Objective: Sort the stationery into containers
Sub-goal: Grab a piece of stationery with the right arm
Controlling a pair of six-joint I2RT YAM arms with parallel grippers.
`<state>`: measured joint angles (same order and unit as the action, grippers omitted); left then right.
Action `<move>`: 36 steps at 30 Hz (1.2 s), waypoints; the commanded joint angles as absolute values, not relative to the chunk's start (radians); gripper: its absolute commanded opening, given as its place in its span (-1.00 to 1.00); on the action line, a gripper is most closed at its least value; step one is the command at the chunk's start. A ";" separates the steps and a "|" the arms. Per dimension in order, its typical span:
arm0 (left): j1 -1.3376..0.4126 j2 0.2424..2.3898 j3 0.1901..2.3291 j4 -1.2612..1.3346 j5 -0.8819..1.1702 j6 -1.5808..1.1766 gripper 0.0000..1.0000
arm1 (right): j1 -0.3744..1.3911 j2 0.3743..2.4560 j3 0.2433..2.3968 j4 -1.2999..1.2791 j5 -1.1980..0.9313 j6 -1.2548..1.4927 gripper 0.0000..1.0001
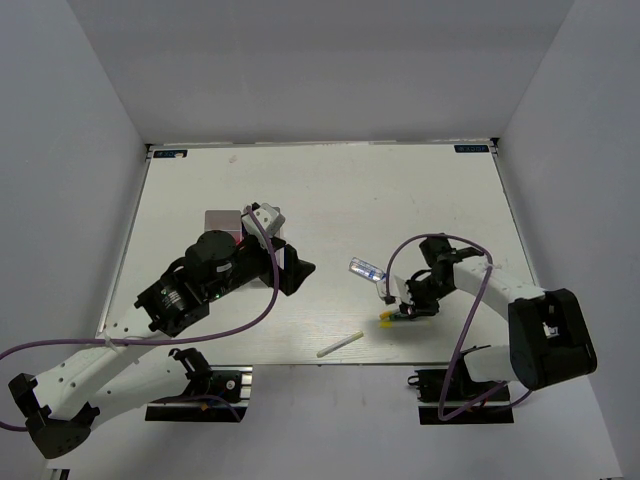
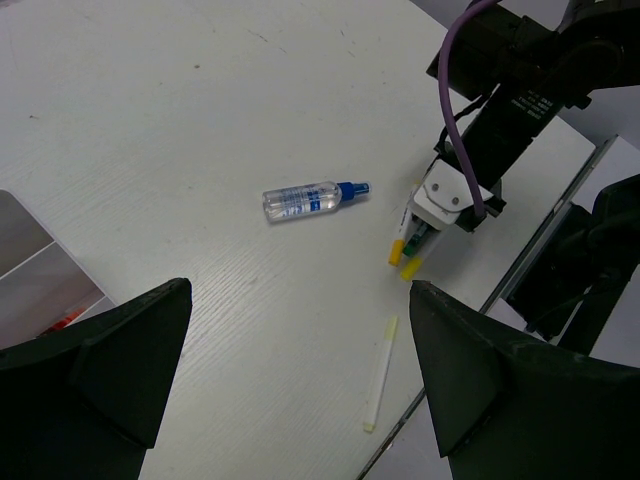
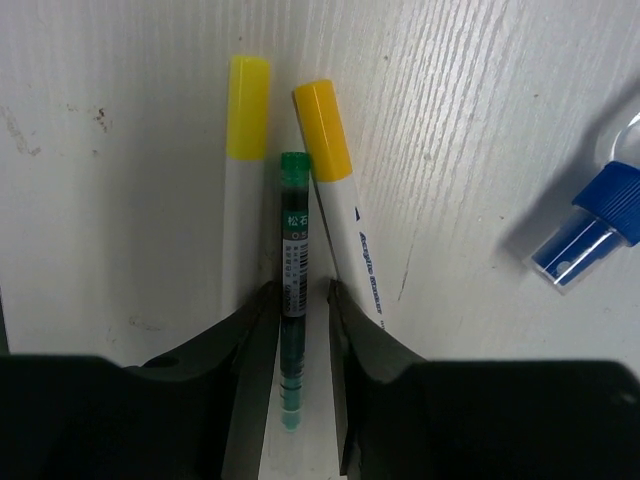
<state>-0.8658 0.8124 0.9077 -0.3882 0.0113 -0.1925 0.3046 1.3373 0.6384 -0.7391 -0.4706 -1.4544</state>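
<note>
Near the table's right front edge, two white markers with yellow caps lie side by side, a thin green pen between them. A clear spray tube with a blue cap lies flat just beyond them. A white stick rests by the front edge. White bins sit left of centre.

— Where does the top view sit?
— High behind the arm bases, looking down on the table.
— The wrists?
— Left looks across toward the clear-blue tube; right hangs close beside it — all three share it.
</note>
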 commanded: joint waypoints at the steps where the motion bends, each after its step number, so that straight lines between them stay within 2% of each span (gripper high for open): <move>1: -0.862 0.796 0.902 -0.382 0.017 -0.198 0.98 | 0.344 1.370 0.646 -0.690 -0.413 -1.425 -0.35; 13: -0.862 0.787 0.902 -0.382 0.008 -0.198 0.98 | 0.449 1.410 0.664 -0.684 -0.292 -1.359 -0.40; 22: -0.862 0.778 0.893 -0.382 -0.002 -0.198 0.98 | 0.491 1.368 0.686 -0.689 -0.271 -1.273 -0.94; 24: -0.862 0.778 0.893 -0.382 -0.011 -0.198 0.98 | 0.497 1.356 0.734 -0.733 -0.307 -1.264 -1.00; 30: -0.862 0.769 0.884 -0.382 -0.031 -0.198 0.98 | 0.499 1.339 0.953 -0.920 -0.487 -1.244 -1.00; 36: -0.862 0.704 0.855 -0.362 -0.051 -0.189 0.98 | 0.518 1.408 1.176 -0.936 -0.618 -1.152 -1.00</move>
<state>-0.8658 0.7479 0.8669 -0.3870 -0.0330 -0.1921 0.5011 1.3712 1.0851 -0.8894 -0.4969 -1.2144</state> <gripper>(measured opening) 0.992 0.142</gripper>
